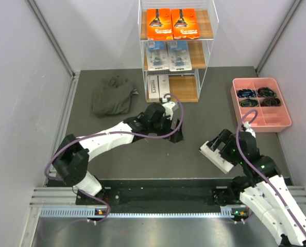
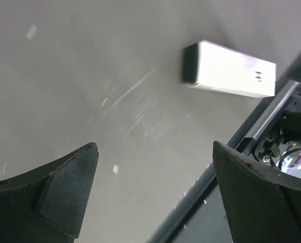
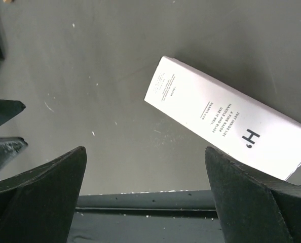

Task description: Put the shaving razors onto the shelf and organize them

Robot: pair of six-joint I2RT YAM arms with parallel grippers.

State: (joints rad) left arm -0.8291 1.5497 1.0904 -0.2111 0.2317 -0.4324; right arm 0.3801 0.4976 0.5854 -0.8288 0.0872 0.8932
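White slim box (image 3: 226, 124) lies flat on your dark mat (image 1: 204, 113), at 5 o'clock from the shelf (image 1: 186, 87). Your right gripper (image 3: 145, 152) hovers over it, jaws spread, gripping nothing. Left gripper (image 2: 155, 146) is spread too, empty.

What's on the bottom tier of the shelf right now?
Two slim white boxes lie side by side at the bottom tier's left; bare wood shows to their right. The left arm's cable covers a bit of the near edge.
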